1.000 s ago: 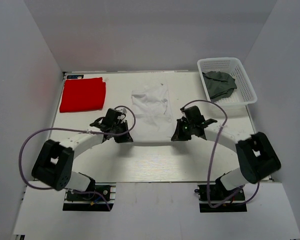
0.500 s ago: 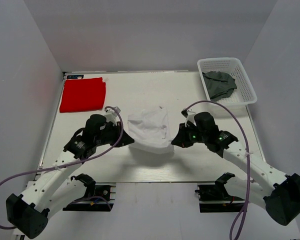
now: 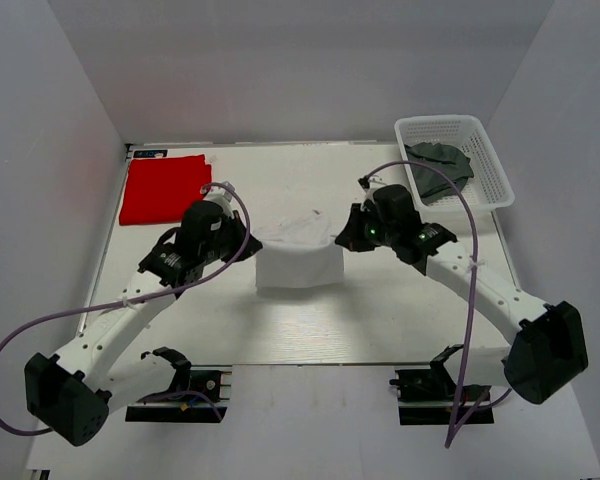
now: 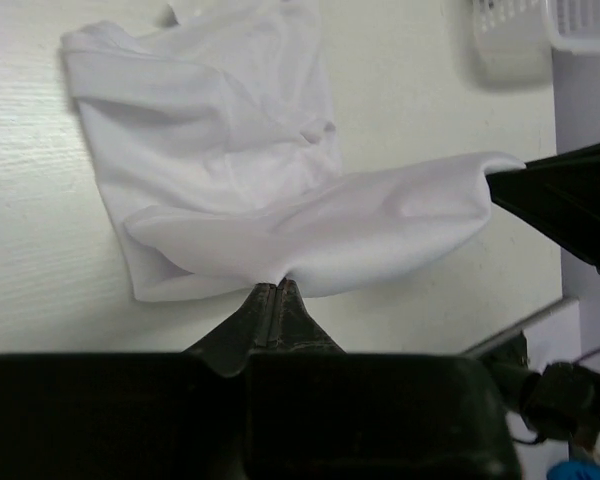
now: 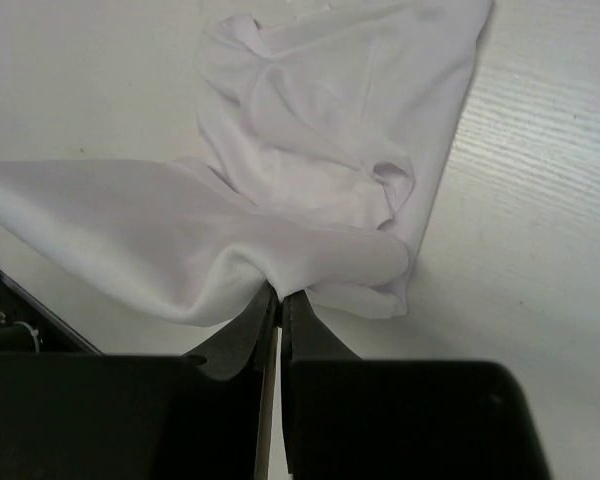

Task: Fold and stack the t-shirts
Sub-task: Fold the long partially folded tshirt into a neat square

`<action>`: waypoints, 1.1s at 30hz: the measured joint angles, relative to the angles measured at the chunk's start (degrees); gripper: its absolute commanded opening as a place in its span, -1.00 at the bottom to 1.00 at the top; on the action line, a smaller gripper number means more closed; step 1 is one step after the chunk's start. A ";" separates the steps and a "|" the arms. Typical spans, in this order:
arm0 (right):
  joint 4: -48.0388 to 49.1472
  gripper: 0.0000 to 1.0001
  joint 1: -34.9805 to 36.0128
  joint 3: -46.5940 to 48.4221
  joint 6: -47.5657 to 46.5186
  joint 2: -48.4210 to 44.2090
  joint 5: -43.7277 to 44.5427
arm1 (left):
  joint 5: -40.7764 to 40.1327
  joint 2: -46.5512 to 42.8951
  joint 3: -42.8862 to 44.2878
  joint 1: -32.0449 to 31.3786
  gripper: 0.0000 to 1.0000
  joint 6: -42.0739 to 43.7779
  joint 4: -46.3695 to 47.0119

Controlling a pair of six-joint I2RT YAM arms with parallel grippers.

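Observation:
The white t-shirt (image 3: 298, 258) lies mid-table, its near edge lifted and stretched between my two grippers. My left gripper (image 3: 250, 240) is shut on the shirt's left corner; in the left wrist view (image 4: 277, 285) the cloth (image 4: 280, 190) is pinched at the fingertips. My right gripper (image 3: 346, 238) is shut on the right corner, seen in the right wrist view (image 5: 279, 292) with the cloth (image 5: 310, 170) bunched at the tips. The red t-shirt (image 3: 165, 188) lies folded at the far left. The dark grey-green t-shirt (image 3: 438, 168) sits crumpled in the basket.
A white plastic lattice basket (image 3: 485, 160) stands at the far right corner of the table. Purple cables loop from both arms over the table. Grey walls close in on three sides.
Both grippers have carried the white shirt's near edge up and toward the far side, folding it over the rest of the shirt. The arms have stretched further out.

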 measured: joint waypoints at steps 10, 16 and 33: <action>-0.39 -1.00 -2.34 11.45 -0.35 11.96 0.83 | -12.66 8.68 3.37 0.52 -1.00 -0.57 0.98; -0.59 -1.00 -4.61 17.77 -0.98 20.02 0.33 | -18.67 18.18 9.66 1.03 -1.00 -0.31 1.53; -1.73 -1.00 -10.21 44.04 -2.80 48.83 -6.32 | -22.25 45.64 28.70 8.50 -1.00 1.97 2.89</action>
